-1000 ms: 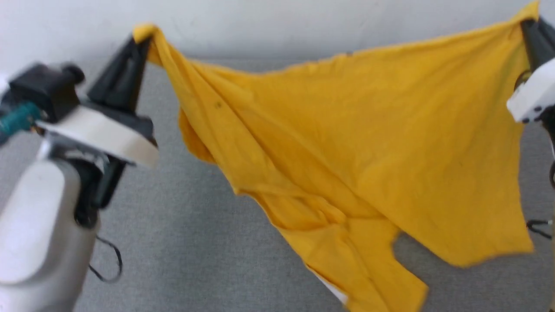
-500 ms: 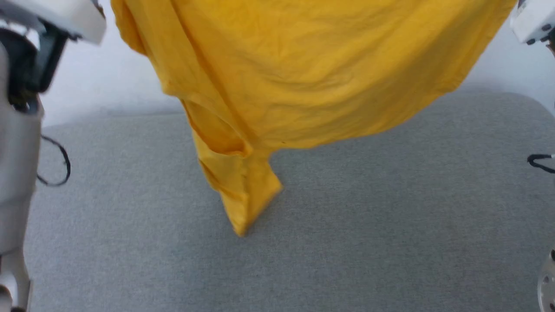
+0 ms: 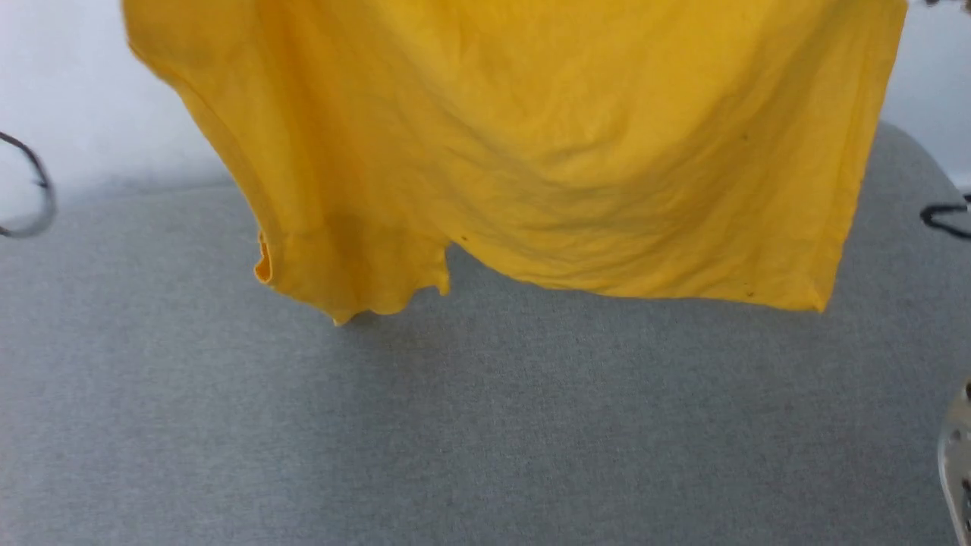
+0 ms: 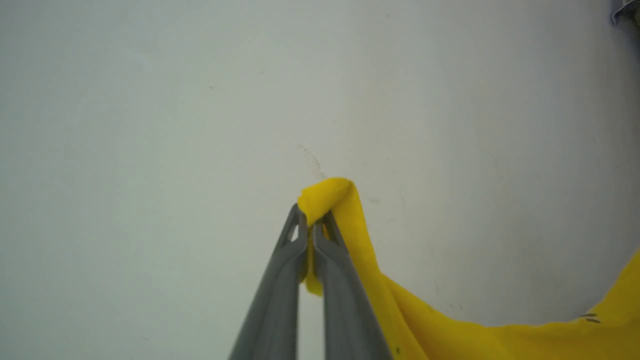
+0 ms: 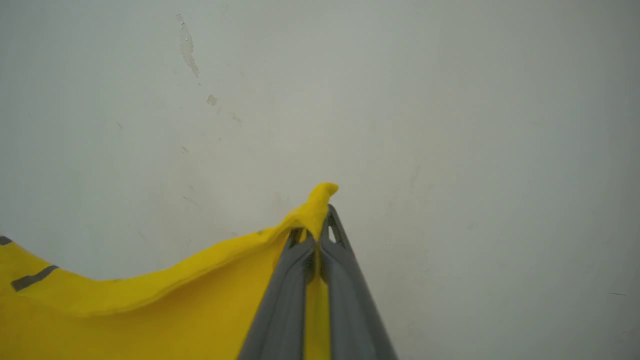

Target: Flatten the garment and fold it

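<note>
Seen from the left wrist, the left gripper, two long dark grey fingers, is pressed together on a bunched corner of a small bright-yellow short-sleeved cloth T-shirt, high above the flat grey felt-like surface and in front of a plain white wall.

From the head, the T-shirt hangs spread like a curtain over the far half of the grey surface. On its left, a short sleeve flap dangles lowest. Its tip is near the surface, but I cannot tell if it touches. To the right, the lower edge rises at a notch, then runs across to a square corner clear of the surface.

Seen from the right wrist, the right gripper is likewise clamped on the opposite top corner, at what looks like a similar height above the surface.

The step appears to be laying the shirt out flat. To do it well, both pinches should stay firm and the top edge taut and level. Lowering slowly would let the hanging edge meet the surface first, and drawing the cloth towards the robot afterwards should stop it bunching. The left sleeve flap could tuck underneath, so it needs watching.
</note>
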Available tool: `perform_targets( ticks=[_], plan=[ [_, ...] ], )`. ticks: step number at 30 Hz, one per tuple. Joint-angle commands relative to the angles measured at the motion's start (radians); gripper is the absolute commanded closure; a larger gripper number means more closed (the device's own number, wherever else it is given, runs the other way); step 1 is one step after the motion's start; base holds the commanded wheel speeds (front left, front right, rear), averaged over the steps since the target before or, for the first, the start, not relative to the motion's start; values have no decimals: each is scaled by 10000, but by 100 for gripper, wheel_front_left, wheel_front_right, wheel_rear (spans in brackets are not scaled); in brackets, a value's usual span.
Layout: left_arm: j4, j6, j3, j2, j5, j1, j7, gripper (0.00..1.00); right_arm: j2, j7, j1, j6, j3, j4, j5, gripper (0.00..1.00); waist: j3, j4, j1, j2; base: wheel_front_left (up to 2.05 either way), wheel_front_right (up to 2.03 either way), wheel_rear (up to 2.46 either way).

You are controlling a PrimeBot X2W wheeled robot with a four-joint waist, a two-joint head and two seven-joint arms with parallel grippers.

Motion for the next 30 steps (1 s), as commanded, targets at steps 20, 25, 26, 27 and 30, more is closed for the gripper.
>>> perform_targets(
  ticks=[20,25,26,27,30],
  plan=[
    [2175,-79,-1315,-192,1930,-6607,-3101,100,1038,-2228,-4966,-9,-1198,2368,-1811,100,5972,-865,0,0,0,0,0],
    [2211,-82,-1950,230,1128,-6645,-3884,100,794,-2604,-4980,-9,-1092,2528,-1987,100,6701,-599,0,0,0,0,0],
    [2201,-82,-2079,352,934,-6543,-3995,100,735,-2651,-4922,-9,-1044,2555,-1992,100,6816,-529,0,0,0,0,0],
    [2170,-82,-2165,461,716,-6431,-4126,100,660,-2677,-4855,-9,-986,2573,-1993,100,6925,-442,0,0,0,0,0],
    [1939,-83,-2500,838,117,-5945,-4498,100,464,-2781,-4566,-9,-757,2566,-1859,100,7094,-189,0,0,0,0,0]
  ],
)
